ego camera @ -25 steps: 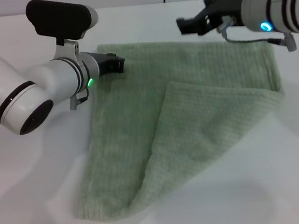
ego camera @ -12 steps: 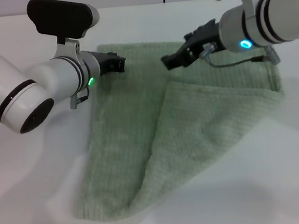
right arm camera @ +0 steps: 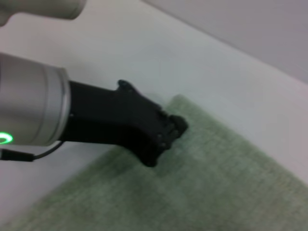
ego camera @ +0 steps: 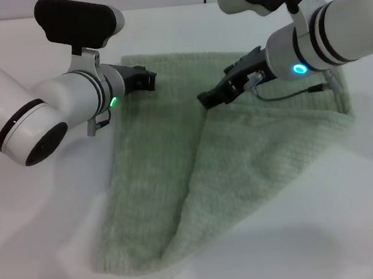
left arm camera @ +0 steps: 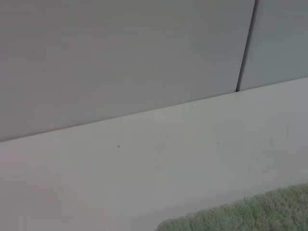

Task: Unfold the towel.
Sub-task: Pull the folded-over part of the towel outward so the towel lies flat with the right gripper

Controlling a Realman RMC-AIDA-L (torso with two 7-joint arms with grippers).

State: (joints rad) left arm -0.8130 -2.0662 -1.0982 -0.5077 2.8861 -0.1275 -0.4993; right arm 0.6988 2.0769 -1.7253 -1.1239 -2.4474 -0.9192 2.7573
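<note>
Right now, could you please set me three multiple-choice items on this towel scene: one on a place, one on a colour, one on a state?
1. Where is the right gripper?
A. Over the tip of the towel's folded-over flap
B. Parked off the table
C. At the towel's near corner

2. What colour is the towel?
A. Dark blue
B. Pale green
C. Red

3. How does the towel lie?
A. Rolled into a tube
B. Fully spread flat
C. Partly folded, one flap lying over the rest

Answers: 1 A, the fingertips sit at the flap's tip, while the left gripper rests at the far left corner. 2 B, the cloth is pale green. 3 C, a triangular flap covers the right part.
</note>
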